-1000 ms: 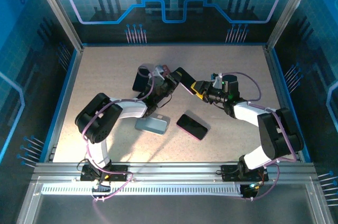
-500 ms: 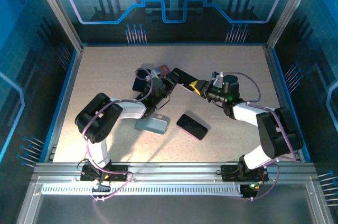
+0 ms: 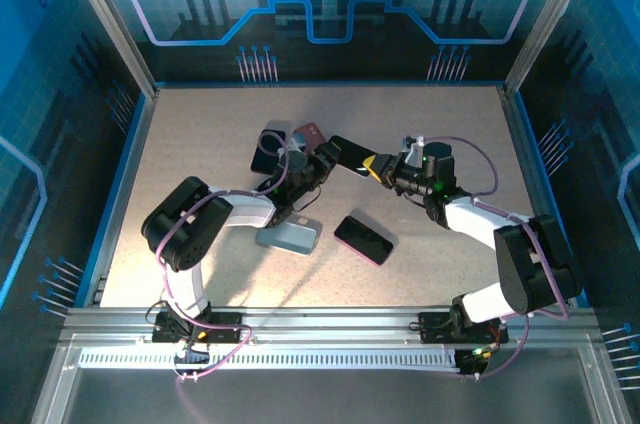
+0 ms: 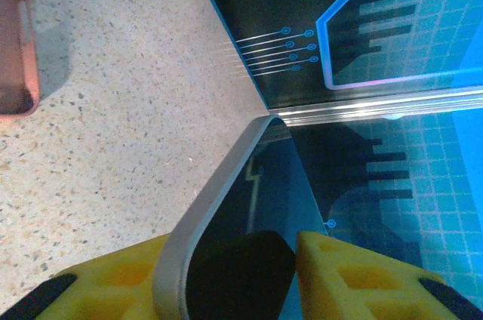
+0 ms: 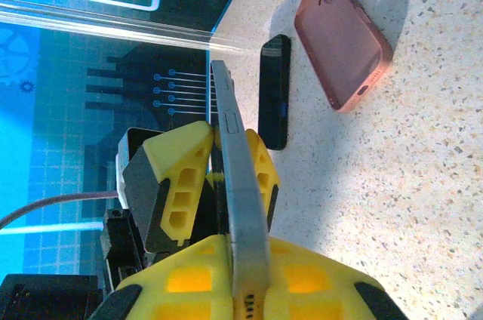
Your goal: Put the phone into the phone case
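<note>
Nearest the arm bases, a grey case (image 3: pixel 288 236) and a second phone (image 3: pixel 364 239) lie flat on the bench (image 3: pixel 200 134), just beside each other and not touching, with neither arm at them. Past these, mid-bench, the phone (image 3: pixel 346 153) is held up off the surface between the two arms. The left gripper (image 4: pixel 238 278) has its jaws opening around one end, a yellow finger to each side. The right gripper (image 5: pixel 245 278) pinches the other end, and its wrist camera sees the phone edge-on. So only the right still grips the phone, which reads as a handover or a regrip. Beyond the phone, a pink case (image 5: pixel 343 37) lies on the bench with a dark slab (image 5: pixel 275 90) close beside it; whether that slab is a phone or a case I cannot tell. As for progress, the phone is lifted and held, but it is in no case, and both cases lie apart from it. Which case is meant I cannot tell. What is left is to line the phone up over a case and press it in.
</note>
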`<move>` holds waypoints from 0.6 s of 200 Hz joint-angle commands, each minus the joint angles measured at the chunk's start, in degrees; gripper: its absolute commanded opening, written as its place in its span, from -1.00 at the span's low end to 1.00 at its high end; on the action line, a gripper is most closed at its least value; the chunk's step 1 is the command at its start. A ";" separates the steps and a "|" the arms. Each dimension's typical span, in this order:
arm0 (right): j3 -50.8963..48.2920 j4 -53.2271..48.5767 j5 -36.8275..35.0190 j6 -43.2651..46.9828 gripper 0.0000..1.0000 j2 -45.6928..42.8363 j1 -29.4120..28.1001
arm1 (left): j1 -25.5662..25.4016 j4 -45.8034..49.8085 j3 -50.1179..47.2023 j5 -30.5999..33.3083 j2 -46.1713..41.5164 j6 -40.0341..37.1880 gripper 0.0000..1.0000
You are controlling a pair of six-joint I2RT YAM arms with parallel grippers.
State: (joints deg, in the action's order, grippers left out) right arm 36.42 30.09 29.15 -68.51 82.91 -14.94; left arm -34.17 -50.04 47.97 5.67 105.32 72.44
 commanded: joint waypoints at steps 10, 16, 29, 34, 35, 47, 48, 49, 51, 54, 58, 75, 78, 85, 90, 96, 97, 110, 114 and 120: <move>0.08 -2.38 -1.21 2.20 -1.00 -2.04 1.27 | 2.74 2.85 -0.97 -2.43 -2.94 -3.65 -0.21; 0.18 -2.52 -1.13 2.24 -1.00 -2.12 1.52 | 3.37 4.44 -0.92 -3.24 -3.01 -3.78 -0.21; 0.27 -2.80 -1.01 2.33 -1.00 -1.99 2.22 | 4.68 7.45 -0.84 -4.74 -3.03 -4.55 -0.21; 0.36 -2.94 -0.86 2.48 -1.00 -1.94 2.41 | 5.29 8.49 -0.78 -5.12 -3.08 -5.16 -0.21; 0.38 -2.93 -0.81 2.49 -1.00 -1.91 2.48 | 5.36 8.66 -0.82 -5.22 -3.05 -5.32 -0.21; 0.65 -3.01 -0.52 2.68 -1.00 -1.47 3.21 | 6.66 11.39 -0.28 -5.87 -2.95 -7.15 -0.21; 0.70 -3.06 -0.46 2.68 -1.00 -1.47 3.27 | 6.75 11.60 -0.22 -5.90 -2.94 -7.28 -0.21; 0.73 -3.04 -0.43 2.68 -1.00 -1.41 3.31 | 6.84 12.01 -0.14 -6.05 -2.93 -7.47 -0.21; 0.75 -3.06 -0.37 2.72 -1.00 -1.30 3.51 | 7.15 12.65 0.14 -6.29 -2.88 -7.84 -0.21; 0.91 -3.02 -0.21 2.76 -1.00 -1.16 3.68 | 7.59 13.78 0.63 -6.64 -2.74 -8.47 -0.21; 0.99 -2.94 -0.03 2.84 -1.00 -0.93 3.90 | 8.05 15.45 1.43 -7.13 -2.62 -9.30 -0.23; 1.44 -2.44 0.82 2.86 -1.00 0.32 5.26 | 10.06 24.28 6.62 -9.20 -1.09 -13.84 -0.39; 1.53 -2.24 1.09 2.86 -1.00 0.63 5.46 | 10.28 26.03 7.90 -9.55 -0.60 -14.72 -0.42; 1.71 -1.79 1.47 2.71 -1.00 1.20 5.93 | 10.76 30.01 10.70 -10.10 0.52 -16.94 -0.48; 1.85 -1.35 1.79 2.48 -1.00 1.66 6.30 | 11.10 32.86 12.83 -10.39 1.39 -18.45 -0.51; 1.97 -0.77 2.27 2.21 -1.00 2.25 6.73 | 11.38 35.58 15.36 -10.85 2.49 -20.40 -0.57; 2.02 -0.71 2.29 2.23 -1.00 2.38 6.84 | 11.44 36.09 15.73 -10.85 2.68 -20.67 -0.59; 2.53 0.12 3.22 1.81 -1.00 3.72 7.67 | 11.75 40.91 20.71 -10.76 5.11 -24.52 -0.74; 2.79 0.15 3.47 1.81 -1.00 4.16 7.89 | 11.76 42.34 22.07 -10.57 5.93 -25.48 -0.77; 3.02 0.30 3.72 1.80 -1.00 4.71 8.24 | 11.96 44.35 24.29 -10.49 7.17 -26.68 -0.81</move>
State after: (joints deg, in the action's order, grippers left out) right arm 36.53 26.22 29.85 -66.85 85.69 -8.36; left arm -22.61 -18.96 64.82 -2.87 108.33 55.68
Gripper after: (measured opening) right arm 0.115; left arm 0.124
